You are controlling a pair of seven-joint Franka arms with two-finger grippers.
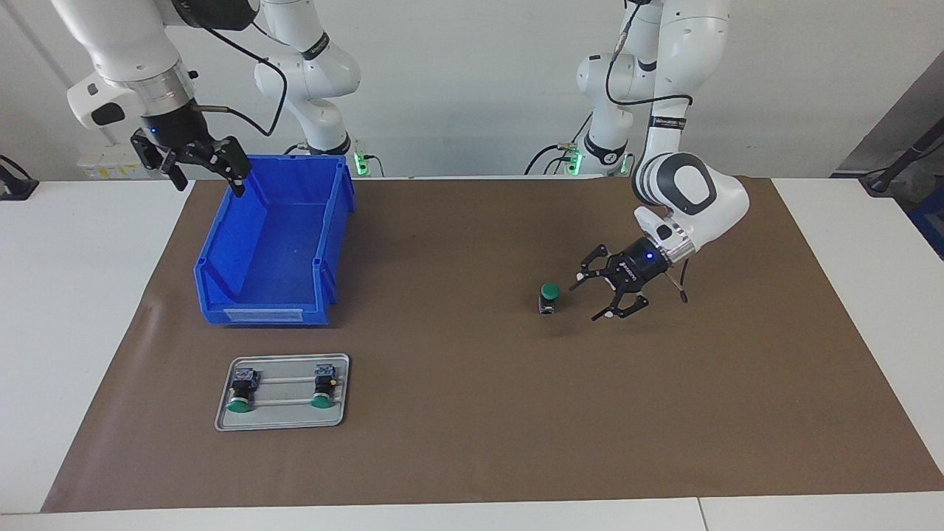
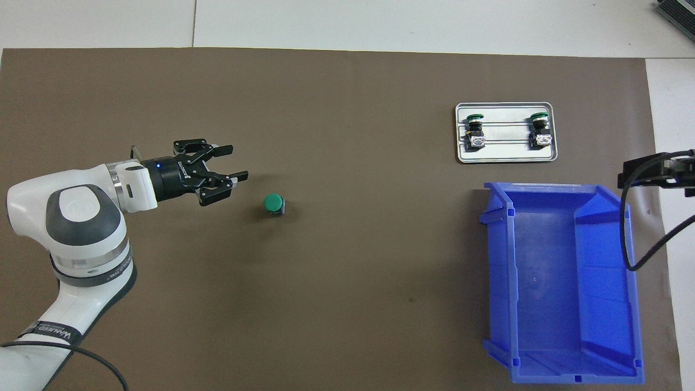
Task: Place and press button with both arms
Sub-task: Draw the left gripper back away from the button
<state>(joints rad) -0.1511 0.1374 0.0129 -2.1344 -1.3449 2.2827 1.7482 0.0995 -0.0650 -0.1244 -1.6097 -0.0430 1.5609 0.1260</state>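
While the button (image 1: 548,296) stands upright on the mat (image 1: 472,413), green cap up, the left gripper (image 1: 589,296) in the facing view hovers well above the mat, tipped sideways near it, jaws spread wide, empty and touching nothing; the button sits outside the fingertips, not between them. The right gripper (image 1: 207,168) waits high over the bin (image 1: 274,243) rim, jaws wide and empty too. Two more buttons (image 1: 280,387) lie on the tray (image 1: 284,422).

From overhead, the left gripper (image 2: 235,163) points toward the button (image 2: 273,203), which lies just off the line of the open jaws, slightly to one side. The right gripper (image 2: 630,176) barely shows at the edge, by the bin (image 2: 559,282).

The step looks like pressing: to do it well, I would steady the black body without tipping it, then bring a fingertip squarely down on the cap.
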